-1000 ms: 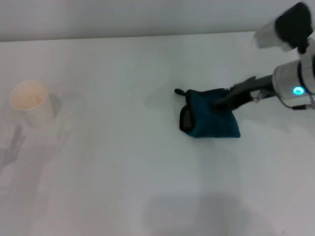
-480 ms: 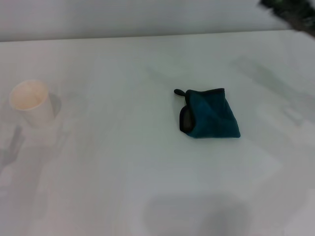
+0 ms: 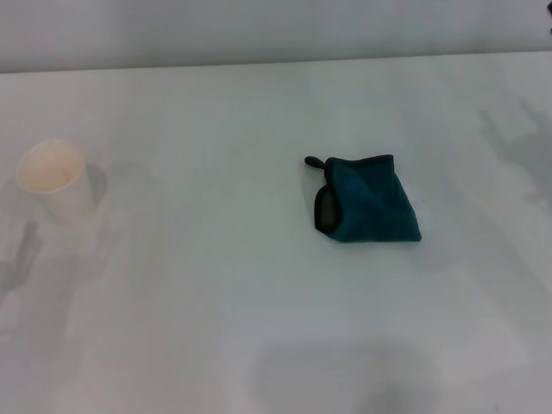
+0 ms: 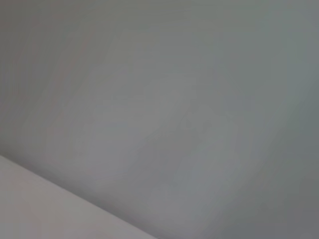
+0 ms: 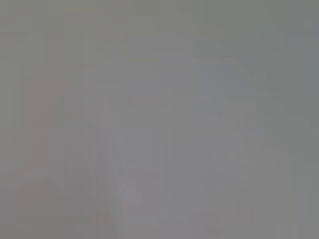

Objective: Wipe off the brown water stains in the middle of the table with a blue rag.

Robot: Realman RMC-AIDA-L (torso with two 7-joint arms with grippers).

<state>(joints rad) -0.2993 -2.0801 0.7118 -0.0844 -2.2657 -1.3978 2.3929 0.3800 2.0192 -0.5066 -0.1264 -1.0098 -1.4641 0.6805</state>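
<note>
A: Table (image 3: 216, 285), wide and plain white, filled most of the head view. Any brown stain on it?

B: None that I could make out; the surface looked uniformly pale, with only faint grey shadows.

A: And the blue rag (image 3: 369, 210)?

B: It lay loosely folded just right of the frame's centre, dark edging and a small black loop (image 3: 314, 161) at its upper-left corner. It looked soft, light and limp, so it would probably bunch or drag when pushed. I'd judge a pinch on the thick folded middle safest.

A: Anything else?

B: A white paper cup (image 3: 54, 179) stood at the left edge, well apart.

A: The grippers?

B: The left didn't show in any view, so I couldn't tell its spread or whether it held anything. The right was open, though I couldn't tell how wide, and held nothing.
</note>
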